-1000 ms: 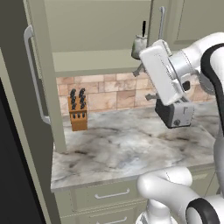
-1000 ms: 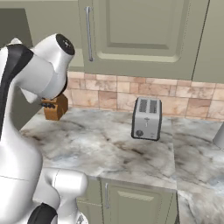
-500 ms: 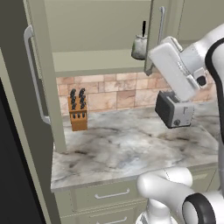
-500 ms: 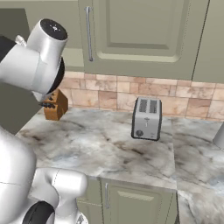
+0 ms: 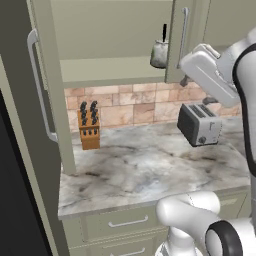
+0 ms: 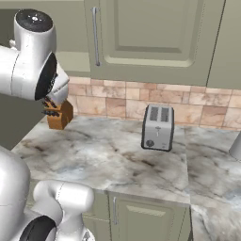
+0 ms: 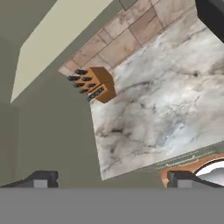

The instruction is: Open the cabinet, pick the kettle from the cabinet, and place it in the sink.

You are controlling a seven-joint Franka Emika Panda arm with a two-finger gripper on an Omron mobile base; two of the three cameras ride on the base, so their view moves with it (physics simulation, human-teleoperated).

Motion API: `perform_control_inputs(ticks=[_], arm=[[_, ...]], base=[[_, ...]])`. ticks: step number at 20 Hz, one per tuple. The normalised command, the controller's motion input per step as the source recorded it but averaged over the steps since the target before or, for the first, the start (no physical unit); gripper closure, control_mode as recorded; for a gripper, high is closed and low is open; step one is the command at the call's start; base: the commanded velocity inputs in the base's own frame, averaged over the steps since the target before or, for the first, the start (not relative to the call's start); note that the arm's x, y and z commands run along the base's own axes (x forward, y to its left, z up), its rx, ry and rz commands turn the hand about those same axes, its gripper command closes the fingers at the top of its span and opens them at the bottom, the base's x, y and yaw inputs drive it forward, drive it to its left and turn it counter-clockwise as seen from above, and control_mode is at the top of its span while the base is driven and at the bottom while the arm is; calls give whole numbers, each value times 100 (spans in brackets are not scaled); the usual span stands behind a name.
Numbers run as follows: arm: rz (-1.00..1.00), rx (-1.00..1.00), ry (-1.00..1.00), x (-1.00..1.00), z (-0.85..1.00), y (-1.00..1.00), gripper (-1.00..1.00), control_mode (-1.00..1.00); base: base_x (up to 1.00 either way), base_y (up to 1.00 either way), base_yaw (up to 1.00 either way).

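the gripper (image 7: 109, 179) has its fingers (image 7: 41, 178) spread wide with nothing between them, above the marble counter (image 5: 145, 170) and a knife block (image 7: 97, 84). farther back, the kettle (image 5: 160, 52) sits on the shelf of the open cabinet (image 5: 100, 67), well apart from the fingers, beside the shut right door

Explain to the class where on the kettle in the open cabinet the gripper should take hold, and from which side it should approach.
Grip the thin black handle rising over the kettle. Come in from the open front of the cabinet, probably level with the handle: the squat round body looks harder to pinch, and the shelf and the shut right door block other sides.
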Motion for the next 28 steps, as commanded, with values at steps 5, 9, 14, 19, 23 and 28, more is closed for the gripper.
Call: perform_control_inputs(ticks=[5, 9, 14, 19, 23, 28], arm=[[0, -22, -28, 0, 0, -31, -100, -100], [2, -16, -30, 1, 0, -30, -100, -100], [3, -15, -25, 5, 6, -21, -100, -100], [4, -20, -20, 10, 8, -14, -100, -100], [0, -21, -2, 19, 13, -15, -100, -100], [0, -21, 0, 20, 19, -15, -100, -100]], base=[[0, 0, 0], [0, 0, 0], [0, 0, 0], [0, 0, 0], [0, 0, 0], [0, 0, 0]])
